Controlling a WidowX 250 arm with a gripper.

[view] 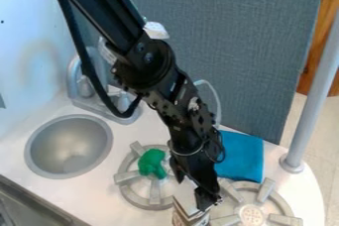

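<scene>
- A black two-finger gripper [194, 195] hangs at a pale carton [185, 197] at the counter's [102, 193] front edge, between two toy burners; whether its jaws are parted or closed on the carton cannot be told.
- A green toy [152, 163] sits on the left burner [126, 176].
- A folded blue cloth [241, 156] lies behind the right burner [286, 204].
</scene>
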